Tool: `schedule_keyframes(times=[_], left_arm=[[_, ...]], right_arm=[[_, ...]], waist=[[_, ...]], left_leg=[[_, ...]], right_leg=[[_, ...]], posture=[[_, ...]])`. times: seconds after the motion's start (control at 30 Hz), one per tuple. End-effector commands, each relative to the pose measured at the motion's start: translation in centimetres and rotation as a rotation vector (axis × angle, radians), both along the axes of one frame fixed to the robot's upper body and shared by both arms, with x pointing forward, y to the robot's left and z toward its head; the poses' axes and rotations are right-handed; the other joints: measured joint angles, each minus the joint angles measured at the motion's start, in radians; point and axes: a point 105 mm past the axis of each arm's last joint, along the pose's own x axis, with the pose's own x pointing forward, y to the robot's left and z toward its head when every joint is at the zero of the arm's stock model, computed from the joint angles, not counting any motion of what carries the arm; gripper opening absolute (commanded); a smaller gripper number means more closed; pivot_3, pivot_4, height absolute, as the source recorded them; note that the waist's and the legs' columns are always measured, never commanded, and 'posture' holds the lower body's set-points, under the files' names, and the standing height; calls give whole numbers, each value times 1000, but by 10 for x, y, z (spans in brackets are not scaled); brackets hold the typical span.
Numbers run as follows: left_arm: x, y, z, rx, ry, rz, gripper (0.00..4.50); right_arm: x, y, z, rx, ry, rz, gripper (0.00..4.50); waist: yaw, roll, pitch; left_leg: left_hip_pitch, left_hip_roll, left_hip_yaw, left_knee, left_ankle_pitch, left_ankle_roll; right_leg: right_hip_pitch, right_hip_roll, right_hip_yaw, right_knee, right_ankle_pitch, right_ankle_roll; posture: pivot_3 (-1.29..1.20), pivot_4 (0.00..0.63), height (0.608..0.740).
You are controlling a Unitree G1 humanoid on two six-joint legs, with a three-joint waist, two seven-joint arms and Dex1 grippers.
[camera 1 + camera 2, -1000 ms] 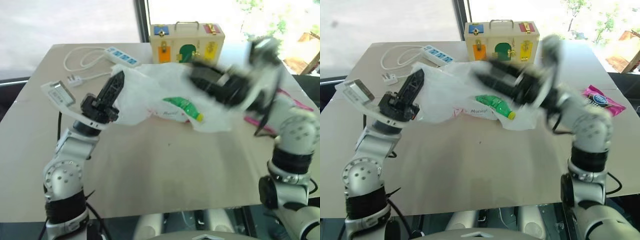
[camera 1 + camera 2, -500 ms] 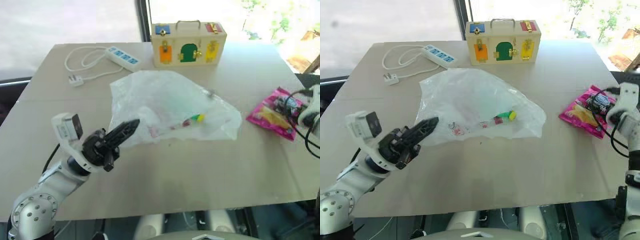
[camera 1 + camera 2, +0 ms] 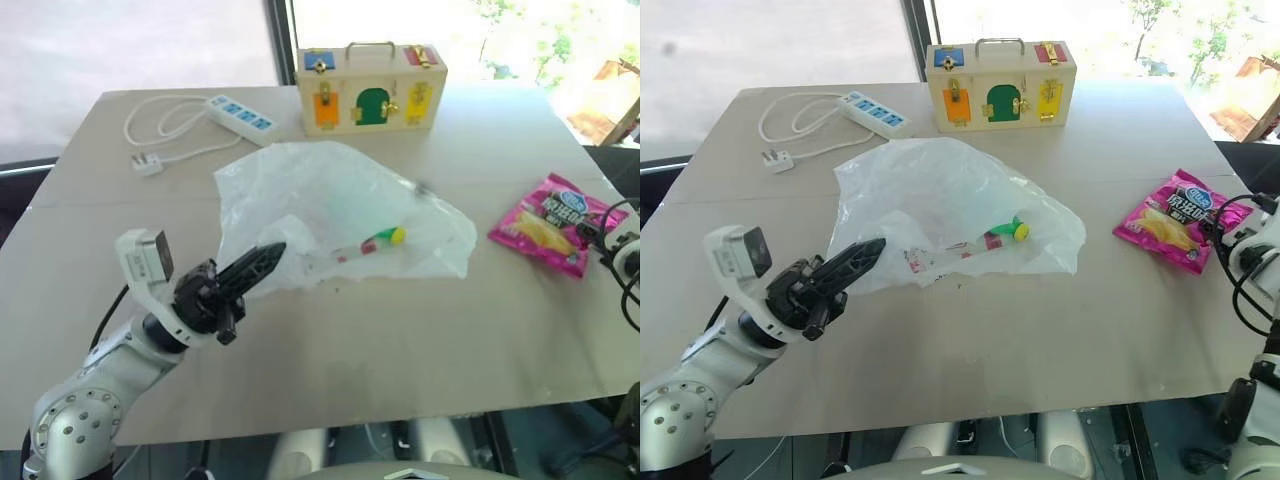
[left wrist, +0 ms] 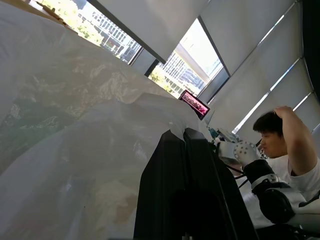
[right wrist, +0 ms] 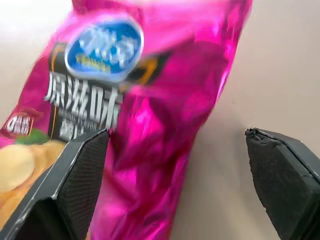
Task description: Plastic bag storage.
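Observation:
The plastic bag (image 3: 330,200), thin, white and crinkled, lies spread on the middle of the table with a green-capped bottle (image 3: 372,240) showing through it. My left gripper (image 3: 274,250) is shut, and its tips pinch the bag's near left edge well above the table. In the left wrist view the bag (image 4: 75,125) billows right in front of the closed fingers (image 4: 187,165). My right gripper (image 5: 177,167) stands open over the pink chip packet (image 5: 145,115) at the table's right edge, one finger over it and the other beside it, well away from the bag.
A wooden box (image 3: 370,88) with coloured latches stands at the back centre. A white power strip (image 3: 240,112) with a coiled cable lies at the back left. The chip packet (image 3: 555,222) sits near the right edge. A person (image 4: 285,145) shows past the bag.
My right gripper has let go of the bag and drawn back to the table's right edge. The bag has sunk onto the table. My left gripper has come down and back.

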Motion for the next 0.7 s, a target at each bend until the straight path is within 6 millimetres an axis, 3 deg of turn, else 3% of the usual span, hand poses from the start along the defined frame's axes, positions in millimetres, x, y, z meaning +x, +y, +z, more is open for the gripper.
schedule_keyframes(times=[0.03, 0.2, 0.5, 0.67, 0.7], left_arm=[[-3, -4, 10, 5, -56, -2, 0], [-1, -4, 9, 9, -55, 2, 0], [4, -7, 12, 17, -67, -4, 0], [6, -6, 12, 14, -72, 15, 0], [6, -6, 12, 14, -72, 20, 0]], right_arm=[[-3, 3, -9, 153, -7, -33, 4406], [9, 37, -9, 382, -96, 66, 4406], [31, 87, -27, 338, -56, 232, 4406], [35, 90, -35, 333, -47, 240, 2913], [35, 89, -36, 331, -45, 239, 2416]], waist=[[0, -2, -1], [-8, -8, -5], [-43, -16, -10], [-53, -18, -10], [-54, -18, -10]], left_leg=[[0, 0, 0, 0, 0, 0], [1, 4, 2, 0, 0, 0], [7, 15, 12, 0, 0, 0], [16, 18, 17, -3, -1, -1], [17, 18, 17, -3, -1, -1]], right_leg=[[0, 1, 0, 0, 0, 0], [0, 4, 4, -1, 0, 0], [1, 13, 13, -3, 5, -7], [5, 15, 17, -3, 4, -10], [5, 15, 18, -3, 4, -10]], posture=[[0, 150, 740], [0, 150, 740], [0, 150, 740], [0, 150, 740], [0, 150, 740]])
